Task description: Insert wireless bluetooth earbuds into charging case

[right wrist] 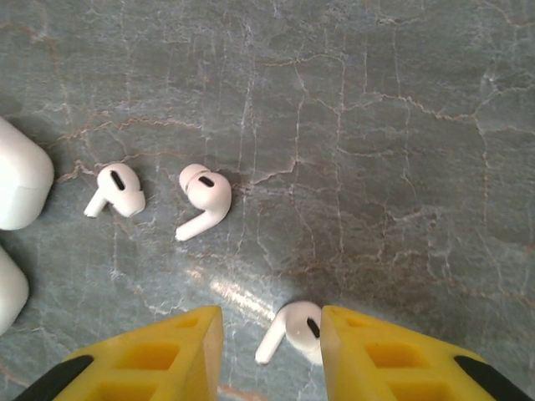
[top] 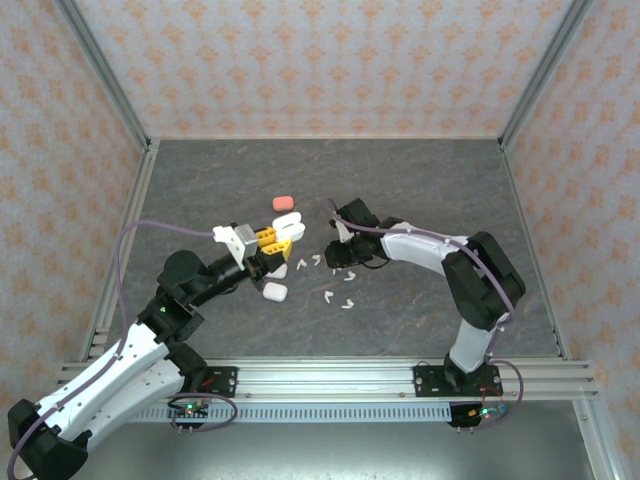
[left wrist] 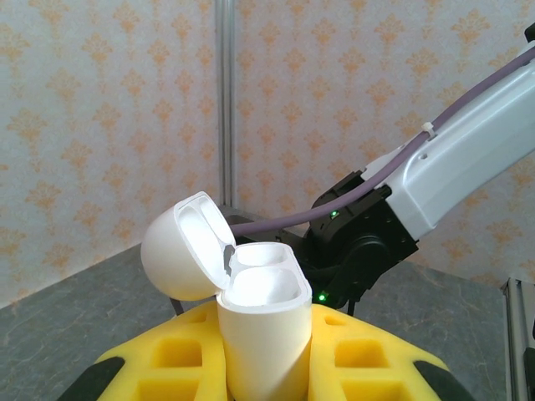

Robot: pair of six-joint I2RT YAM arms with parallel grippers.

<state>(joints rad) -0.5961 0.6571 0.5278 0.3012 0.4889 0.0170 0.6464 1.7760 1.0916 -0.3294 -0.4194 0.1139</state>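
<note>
Glossy white earbud [right wrist: 292,330]; bulbous head, short bent stem

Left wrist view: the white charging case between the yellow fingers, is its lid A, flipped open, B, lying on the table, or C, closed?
A: the charging case stands upright with its lid hinged back, baring the two wells inside.

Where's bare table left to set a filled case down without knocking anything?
Bare: the back strip of table between the pink case and the far wall, and the right side between the right arm and the rail. Crowded: the middle, where loose earbuds and white cases lie between the left claw, holding an open case, and the right claw.
</note>
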